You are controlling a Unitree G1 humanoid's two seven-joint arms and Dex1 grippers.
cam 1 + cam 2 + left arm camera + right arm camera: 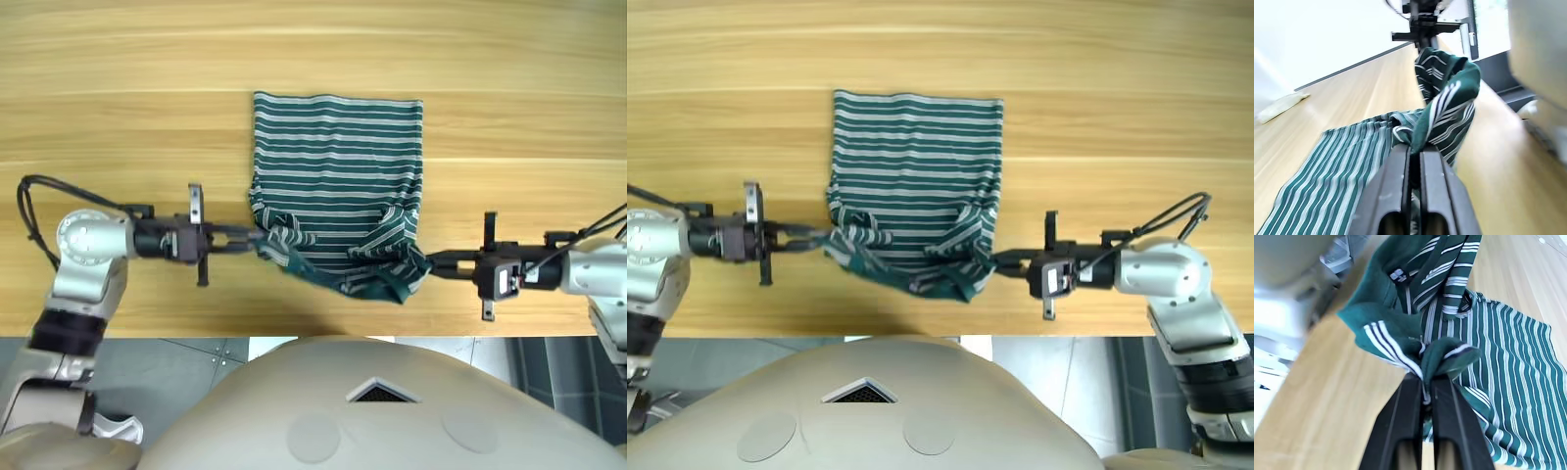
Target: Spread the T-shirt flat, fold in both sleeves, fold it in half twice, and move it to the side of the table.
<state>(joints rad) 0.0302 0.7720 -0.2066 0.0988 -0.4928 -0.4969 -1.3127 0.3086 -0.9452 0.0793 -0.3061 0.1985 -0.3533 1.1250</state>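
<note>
Surface: pale wooden table (118, 59) with the grain running side to side; grey tiled floor (196, 352) lies past its near edge.

Item 1: T-shirt (338, 166), dark green with thin white stripes, at the middle of the table. The half toward 12 o'clock lies flat, with a straight hem. The half toward 6 o'clock is bunched and rumpled, with folds of cloth turned over onto the body.

Item 2: left gripper (253, 238), at the shirt's 8 o'clock corner. It lies low over the table and points toward 3 o'clock. Its two fingers are clenched on a pinch of the striped cloth.

Item 3: right gripper (429, 262), at the shirt's 4 o'clock corner, pointing toward 9 o'clock. It is likewise clamped on a gathered wad of fabric.

The two grippers face one another across the crumpled near edge, which hangs between them.
</note>
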